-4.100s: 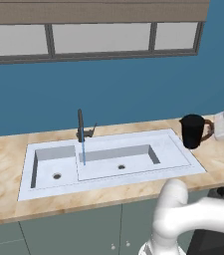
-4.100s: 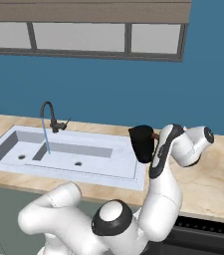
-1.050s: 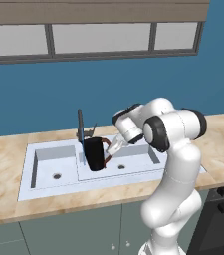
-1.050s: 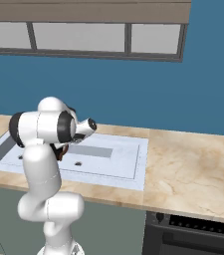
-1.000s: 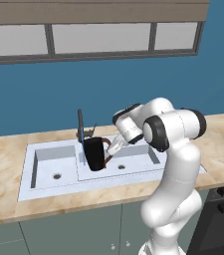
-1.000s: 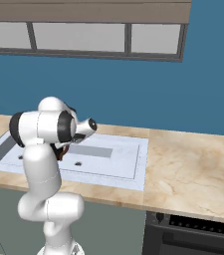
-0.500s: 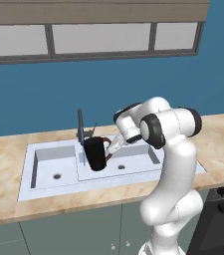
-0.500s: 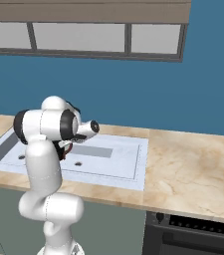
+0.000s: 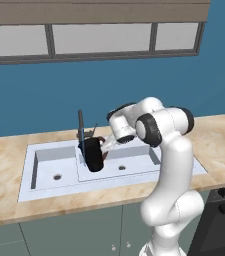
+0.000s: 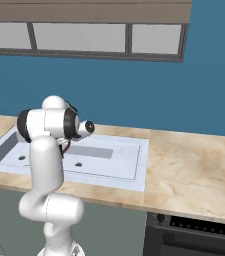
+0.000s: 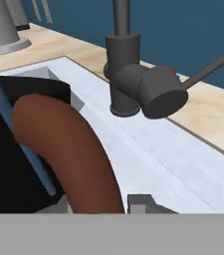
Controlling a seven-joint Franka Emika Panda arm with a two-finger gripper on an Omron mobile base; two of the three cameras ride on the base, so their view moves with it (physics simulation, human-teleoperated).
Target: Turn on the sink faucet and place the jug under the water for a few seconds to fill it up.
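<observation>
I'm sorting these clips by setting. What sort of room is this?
A rendered home kitchen, most likely: a two-compartment sink with a faucet set in a marble-look counter, an oven below, and windows on a blue wall.

One jug [image 9: 93,154] is counted, one sink faucet [image 9: 81,126] at its 12 o'clock, and one stream of water [image 9: 82,150]. One sink [image 9: 44,177] is seen, split into two compartments, each with one drain. Three window panes are counted up top, plus one oven [image 10: 194,235].
</observation>
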